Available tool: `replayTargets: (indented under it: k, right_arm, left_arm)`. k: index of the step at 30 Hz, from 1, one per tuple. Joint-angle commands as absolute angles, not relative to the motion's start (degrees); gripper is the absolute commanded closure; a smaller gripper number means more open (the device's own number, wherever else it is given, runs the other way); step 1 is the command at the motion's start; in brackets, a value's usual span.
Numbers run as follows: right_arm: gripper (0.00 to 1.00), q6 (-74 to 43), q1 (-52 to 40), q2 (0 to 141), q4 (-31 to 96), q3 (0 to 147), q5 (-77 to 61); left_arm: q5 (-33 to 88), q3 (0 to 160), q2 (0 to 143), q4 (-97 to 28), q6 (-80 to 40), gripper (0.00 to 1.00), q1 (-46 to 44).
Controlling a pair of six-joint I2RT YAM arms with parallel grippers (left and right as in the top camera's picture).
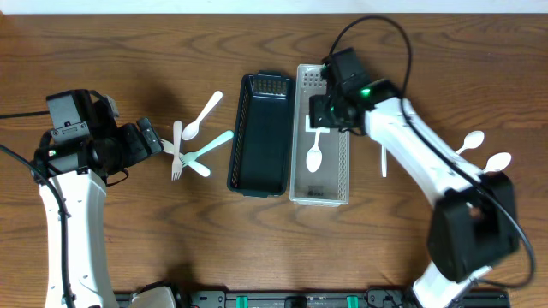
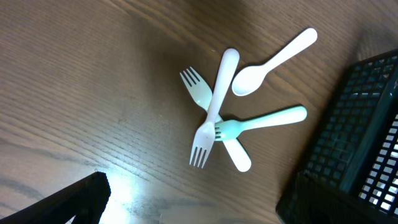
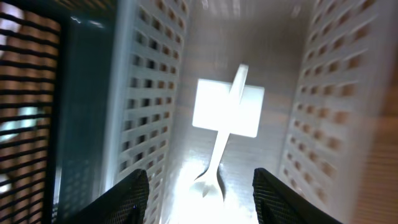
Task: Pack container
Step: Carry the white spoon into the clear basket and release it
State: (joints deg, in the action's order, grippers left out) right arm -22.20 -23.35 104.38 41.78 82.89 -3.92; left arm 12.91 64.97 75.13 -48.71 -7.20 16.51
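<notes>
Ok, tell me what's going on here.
Cutlery is being packed into baskets. The right tool hangs open over the white basket, where one spoon lies. The left tool, open and empty, points at the cutlery pile beside the dark basket, which holds nothing yet. Two loose spoons lie on the right.

The right gripper (image 1: pixel 328 115) hovers over a white basket (image 1: pixel 345 164) holding a white spoon (image 1: pixel 314 155), beside a dark basket (image 1: pixel 259 145); forks and spoons (image 1: pixel 190 152) lie clustered near the left gripper (image 1: pixel 152 139).
</notes>
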Motion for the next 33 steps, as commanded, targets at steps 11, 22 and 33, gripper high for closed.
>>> replayTargets:
  k: [11, 22, 33]
  right_arm:
    - [0.20, 0.0, -1.8, 98.4, 50.1, 82.3, -0.9]
    - [0.35, -2.5, -1.7, 110.7, 53.4, 81.5, -6.3]
    - [0.47, -10.7, -3.1, 118.1, 52.9, 81.5, -4.3]
  left_arm:
    - [12.1, 66.5, 74.9, -48.8, -6.2, 0.02, 16.8]
    - [12.1, 66.5, 74.9, -48.8, -6.2, 0.02, 16.8]
    - [12.1, 66.5, 74.9, -48.8, -6.2, 0.02, 16.8]
